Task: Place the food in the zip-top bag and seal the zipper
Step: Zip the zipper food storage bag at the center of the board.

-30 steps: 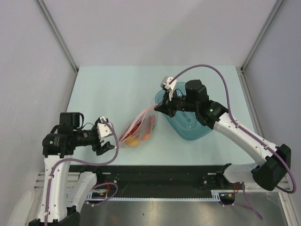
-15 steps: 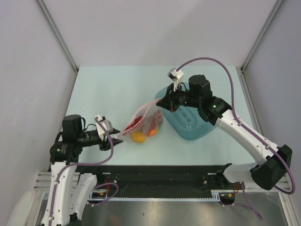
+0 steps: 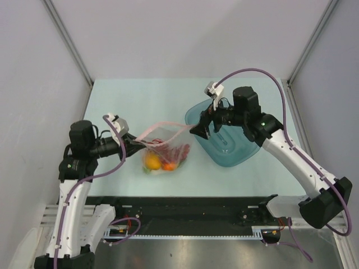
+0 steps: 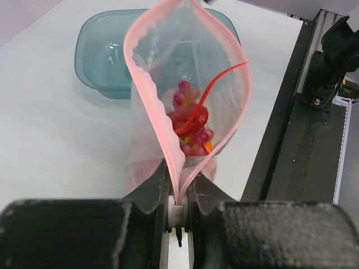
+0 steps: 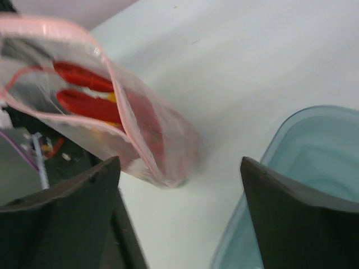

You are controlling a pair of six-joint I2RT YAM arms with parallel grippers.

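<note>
- Your left gripper (image 3: 136,147) has its jaws pressed together on the near end of the thin pink-red zipper strip (image 3: 165,124), pinching the corner of the clear, floppy plastic zip-top bag (image 3: 168,147).
- The left wrist view shows it plainly: the left gripper (image 4: 178,193) has that strip (image 4: 147,95) squeezed between its jaws, and from there the two sides of the mouth bow apart into a wide loop. The zipper is not sealed.
- A white bit sits between those jaws; you cannot tell whether it is the slider.
- The bag hangs mouth-up from your left gripper above the pale blue-green tabletop (image 3: 123,101), between your two arms and just left of the translucent blue bowl (image 3: 230,154).
- The food is inside: a red toy lobster (image 4: 193,119) on top, a knobbly pink-red clump (image 4: 193,143) beneath it, and low in the bag a yellow round fruit (image 3: 152,161) beside an orange round fruit (image 3: 168,166).
- Your right gripper (image 3: 201,130) hangs over the bowl's left rim, just beside the far corner of the bag's mouth, its jaws spread wide and gripping nothing.
- From the right wrist, the right gripper (image 5: 180,168) frames the bag (image 5: 112,106) on one side and the bowl (image 5: 303,162) on the other, and the bag is apart from both jaws.
</note>
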